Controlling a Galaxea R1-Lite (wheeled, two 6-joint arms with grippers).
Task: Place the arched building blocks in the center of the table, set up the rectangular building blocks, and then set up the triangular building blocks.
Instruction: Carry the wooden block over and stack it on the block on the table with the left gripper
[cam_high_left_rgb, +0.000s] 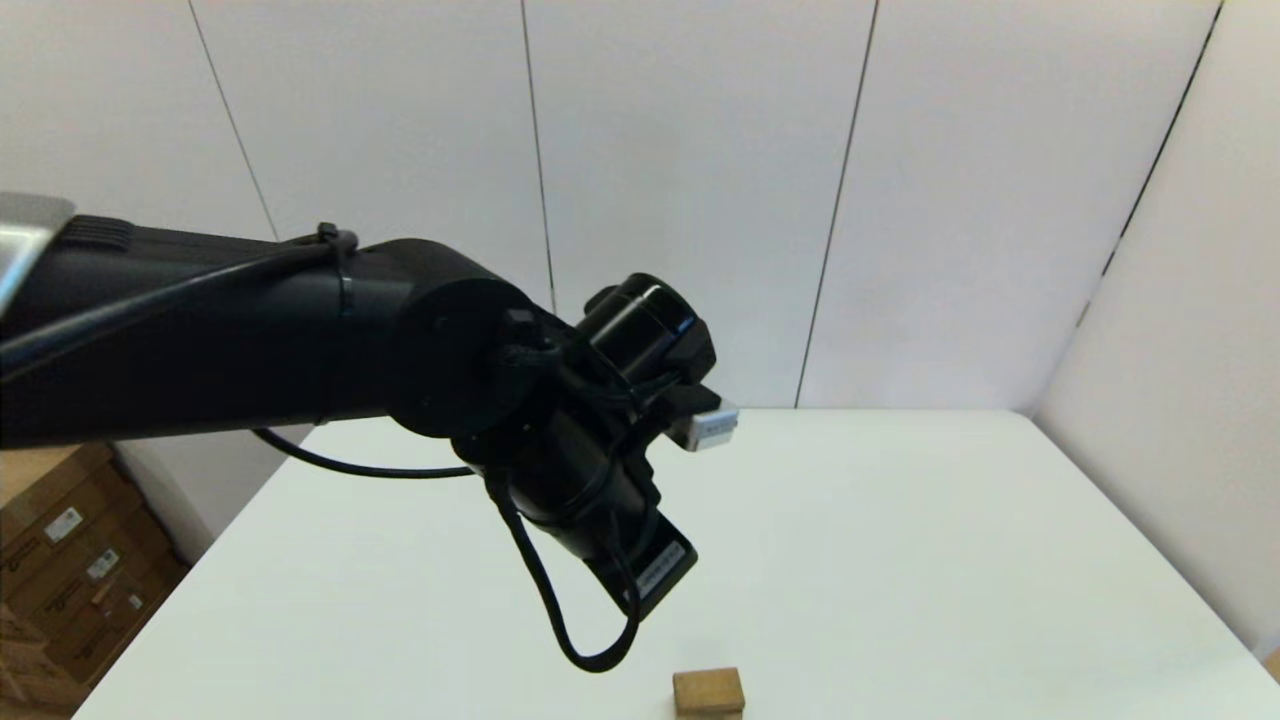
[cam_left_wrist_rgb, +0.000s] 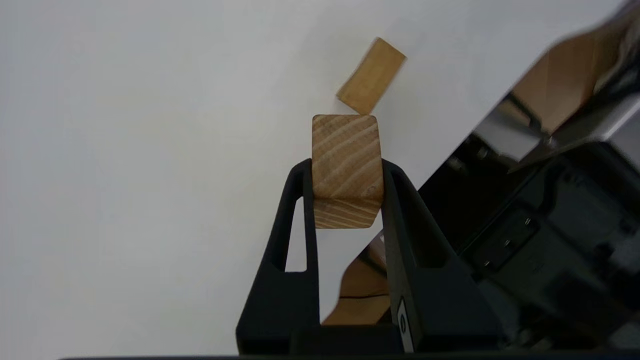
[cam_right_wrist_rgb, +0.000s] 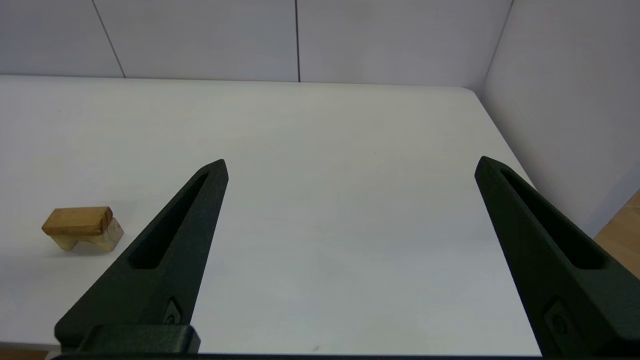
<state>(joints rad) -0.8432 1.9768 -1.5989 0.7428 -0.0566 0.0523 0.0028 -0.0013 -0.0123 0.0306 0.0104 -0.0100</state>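
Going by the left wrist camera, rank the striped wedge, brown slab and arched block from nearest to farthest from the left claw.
1. striped wedge: clamped in the left claw.
2. brown slab: beyond the fingertips, apart.
3. arched block: under the slab, hidden here; right wrist view shows it.

Black left arm — looping cables, zip tie
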